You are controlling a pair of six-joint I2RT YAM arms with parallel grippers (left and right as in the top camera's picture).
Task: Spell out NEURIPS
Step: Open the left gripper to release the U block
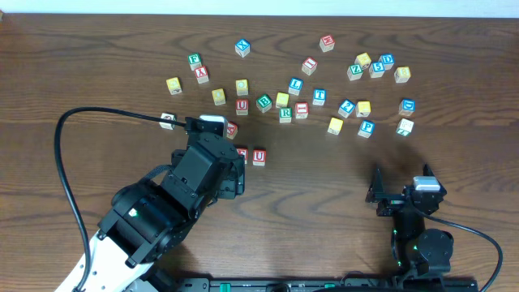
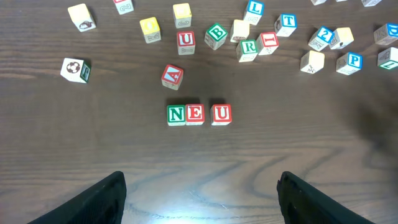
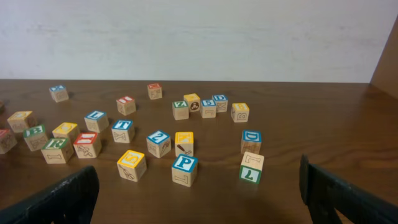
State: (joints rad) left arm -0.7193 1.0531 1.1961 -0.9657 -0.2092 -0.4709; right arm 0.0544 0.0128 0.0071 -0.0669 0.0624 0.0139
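n (image 2: pixel 176 114), e (image 2: pixel 194 114), u (image 2: pixel 221 114) rowed. left gripper (image 2: pixel 200 186) spread, empty; right gripper (image 3: pixel 199 186) likewise. r cube (image 2: pixel 248 48), one o'clock of u, just beside i (image 2: pixel 268 42): wide pinch may shove both.

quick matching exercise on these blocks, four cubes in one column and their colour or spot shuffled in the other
Things:
1. N cube
2. U cube in the row
3. A cube
4. P cube

Descriptions:
a. blue letter, far from the row
b. tilted, alone just beyond the row
c. green letter, starts the row
d. red letter, ends the row

Pairs: 1-c, 2-d, 3-b, 4-a
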